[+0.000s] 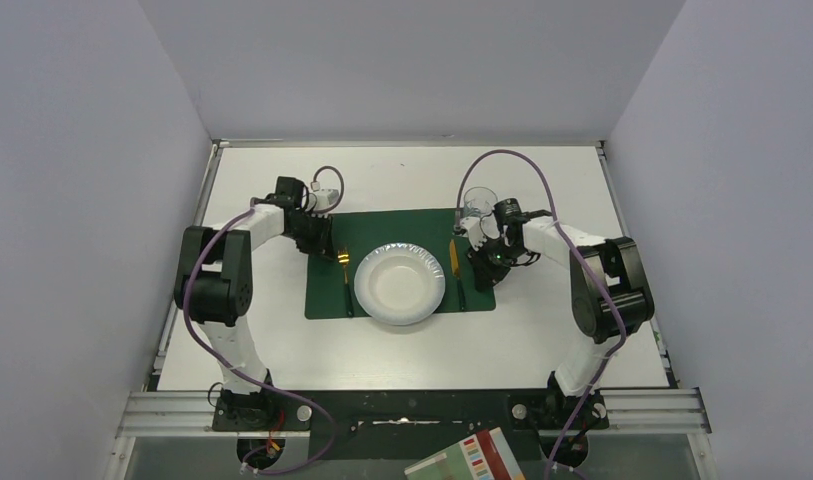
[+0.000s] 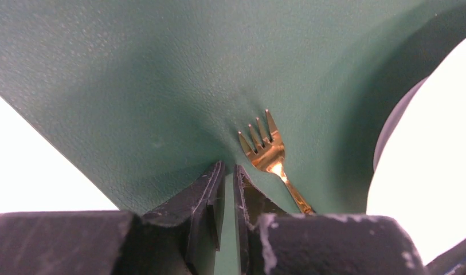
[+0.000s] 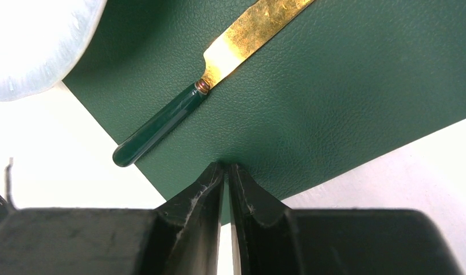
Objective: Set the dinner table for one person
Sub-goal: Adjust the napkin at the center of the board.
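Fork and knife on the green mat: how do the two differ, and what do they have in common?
The gold four-pronged fork ends in pointed tines; the gold-bladed knife with a dark green handle ends in a flat, broad blade. The fork lies left of the round white plate, the knife right of it. Both rest flat on the dark green rectangular placemat, gold ends pointing away from the arms' bases.

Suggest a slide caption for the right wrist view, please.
Right gripper resting closed on the green placemat near the gold-bladed knife, plate at upper left, white table beneath.
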